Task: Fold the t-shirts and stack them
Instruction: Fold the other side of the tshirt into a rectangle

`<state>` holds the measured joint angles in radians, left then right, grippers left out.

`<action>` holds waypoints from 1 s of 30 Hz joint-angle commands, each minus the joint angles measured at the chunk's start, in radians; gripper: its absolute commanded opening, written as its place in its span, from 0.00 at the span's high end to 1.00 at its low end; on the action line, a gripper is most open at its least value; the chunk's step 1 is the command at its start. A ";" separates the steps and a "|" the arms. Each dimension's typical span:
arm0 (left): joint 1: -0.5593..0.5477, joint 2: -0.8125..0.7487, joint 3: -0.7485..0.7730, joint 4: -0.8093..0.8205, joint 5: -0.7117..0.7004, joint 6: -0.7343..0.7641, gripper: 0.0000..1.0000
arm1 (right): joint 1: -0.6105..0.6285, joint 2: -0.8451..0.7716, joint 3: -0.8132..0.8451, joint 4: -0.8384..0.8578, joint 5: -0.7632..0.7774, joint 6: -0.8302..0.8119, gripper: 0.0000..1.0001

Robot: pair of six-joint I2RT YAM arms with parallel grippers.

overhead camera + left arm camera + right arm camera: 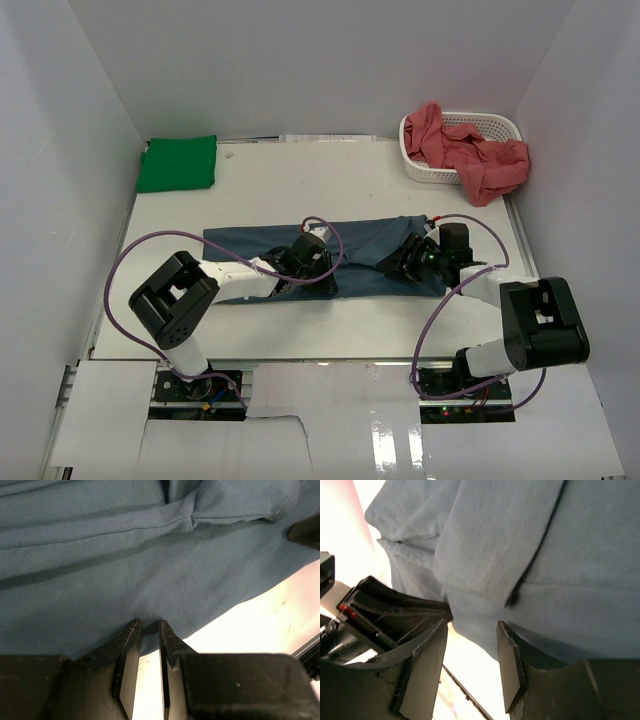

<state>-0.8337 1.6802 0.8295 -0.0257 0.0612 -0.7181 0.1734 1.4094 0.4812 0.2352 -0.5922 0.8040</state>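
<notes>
Top external view: left gripper [300, 262] sits low on the near edge of the slate blue t-shirt [365, 245], about mid-length; right gripper [408, 262] is over the middle of the shirt's width, further right. Left wrist view: left gripper [147, 626] nearly closed, only a thin gap, with the shirt [150, 555] hem visible between the fingertips [131, 630]; white table shows below the hem. Right wrist view: right gripper [470, 630] about half open, fingers [432, 645] clearly apart. The folded edge of the shirt [545, 555] reaches into the gap at the tips, but I can't tell if either pad presses it.

The blue shirt lies flat mid-table [300, 170] as a long narrow band, its long axis running left to right across the table, wrinkled around both grippers. A sleeve seam shows at upper right in the left wrist view. The bright green t-shirt [178, 163] lies folded at the far left corner, well apart. Salmon red t-shirts [480, 160] are bunched in the white basket [480, 118] at far right, spilling over its right rim
</notes>
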 commanded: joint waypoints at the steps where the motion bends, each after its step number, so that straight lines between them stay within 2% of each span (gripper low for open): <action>1: -0.008 -0.008 -0.004 -0.026 -0.021 0.006 0.68 | -0.006 0.034 0.051 0.003 0.022 -0.037 0.49; 15: -0.010 -0.033 0.002 -0.059 -0.032 0.012 0.68 | -0.014 0.082 0.030 0.052 0.061 -0.054 0.48; 30: -0.011 -0.031 -0.013 -0.060 -0.024 0.006 0.68 | -0.006 0.186 0.120 0.116 0.029 -0.011 0.50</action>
<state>-0.8352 1.6756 0.8295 -0.0380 0.0486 -0.7185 0.1638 1.5806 0.5537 0.2955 -0.5537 0.7788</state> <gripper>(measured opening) 0.316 0.507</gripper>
